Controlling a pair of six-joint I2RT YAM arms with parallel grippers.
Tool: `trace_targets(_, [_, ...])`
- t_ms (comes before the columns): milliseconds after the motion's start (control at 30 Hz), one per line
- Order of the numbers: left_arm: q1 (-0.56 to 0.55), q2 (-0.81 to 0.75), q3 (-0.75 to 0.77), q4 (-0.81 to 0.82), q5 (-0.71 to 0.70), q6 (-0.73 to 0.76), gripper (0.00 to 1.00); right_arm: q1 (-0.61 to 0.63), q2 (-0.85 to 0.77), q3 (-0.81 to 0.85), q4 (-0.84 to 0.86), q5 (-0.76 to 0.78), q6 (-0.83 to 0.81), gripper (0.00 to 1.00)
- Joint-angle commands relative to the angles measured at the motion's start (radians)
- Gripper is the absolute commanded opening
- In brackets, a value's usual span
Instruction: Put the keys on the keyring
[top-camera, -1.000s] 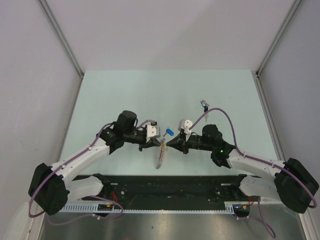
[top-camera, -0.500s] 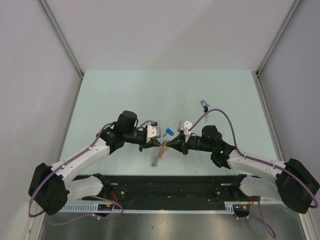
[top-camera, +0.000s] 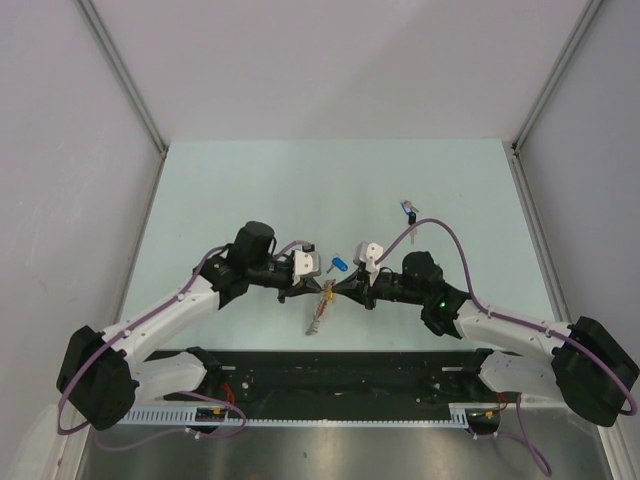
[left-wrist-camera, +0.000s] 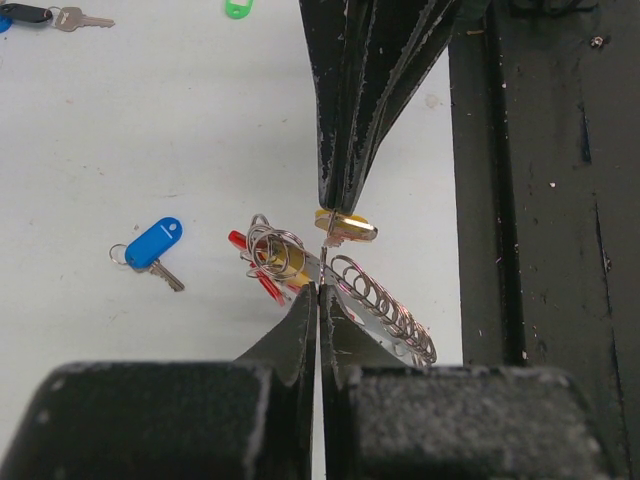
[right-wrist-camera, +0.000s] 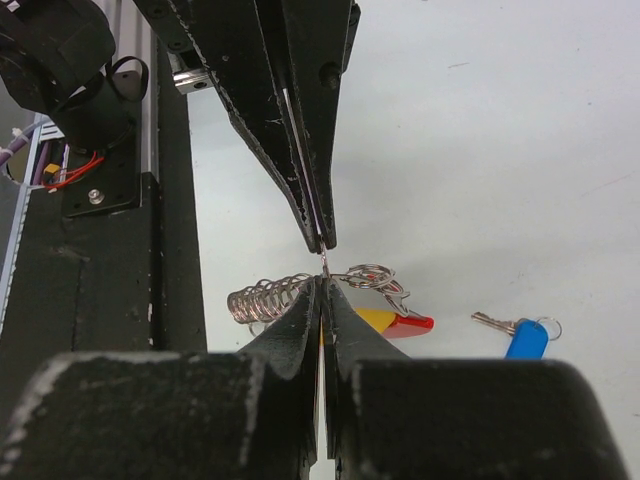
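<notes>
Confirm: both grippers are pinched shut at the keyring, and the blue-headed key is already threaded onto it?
No. The left gripper and right gripper are pinched shut at the keyring, but the blue-headed key lies loose on the table, apart from it, as the left wrist view shows.

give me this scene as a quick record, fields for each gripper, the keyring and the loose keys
left gripper: shut, tip to tip with the right one
right gripper: shut, a thin metal sliver between the two tips
held part: cannot tell
keyring: coiled strand at the tips, with a red and yellow piece at its end
blue key: loose on the table, apart from the keyring
dark blue key: loose, farther back
green key: only partly in view
</notes>
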Motion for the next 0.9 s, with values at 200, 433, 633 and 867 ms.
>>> trace_targets(200, [-0.005,-0.017,0.026,0.003,0.029,0.04,0.0,0.005,0.015,0.005,0.04,-0.001,-0.022,0.0])
trace_targets(433, [-0.005,-0.014,0.026,0.001,0.034,0.039,0.0,0.007,0.034,0.01,0.048,-0.003,-0.025,0.0])
trace_targets(633, [-0.005,-0.012,0.029,-0.002,0.037,0.039,0.0,0.007,0.034,0.011,0.048,-0.001,-0.028,0.0])
trace_targets(867, [-0.007,-0.009,0.031,-0.005,0.04,0.039,0.0,0.007,0.029,0.01,0.048,0.012,-0.028,0.0])
